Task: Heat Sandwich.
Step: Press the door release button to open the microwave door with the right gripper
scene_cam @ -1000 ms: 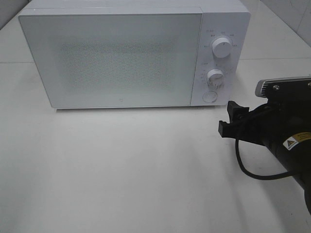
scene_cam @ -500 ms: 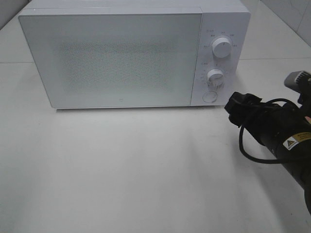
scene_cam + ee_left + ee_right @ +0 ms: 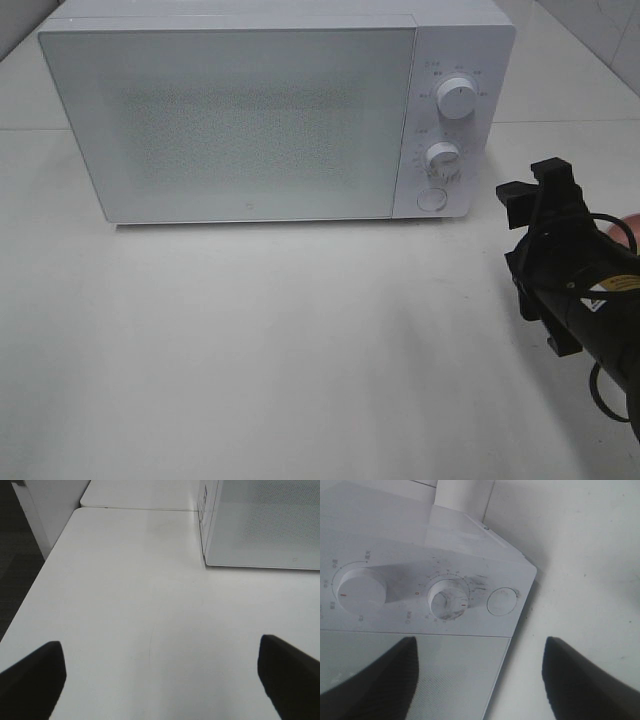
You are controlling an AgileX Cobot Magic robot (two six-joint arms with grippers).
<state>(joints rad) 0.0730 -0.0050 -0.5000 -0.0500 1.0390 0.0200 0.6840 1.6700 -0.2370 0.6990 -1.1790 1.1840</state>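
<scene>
White tabletop (image 3: 250, 350) bears a white box-shaped microwave (image 3: 240, 120), door shut; no sandwich visible. Beside its controls my right gripper (image 3: 479, 645), fingers spread and empty, faces the round white button (image 3: 502, 602). Probably a square press comes next. At the microwave's other end my left gripper (image 3: 160, 642) gapes empty.

A white surface (image 3: 260, 350) carries a white microwave (image 3: 240, 120), door closed, standing toward the far side; a seam (image 3: 570, 122) crosses the surface beside it.
</scene>
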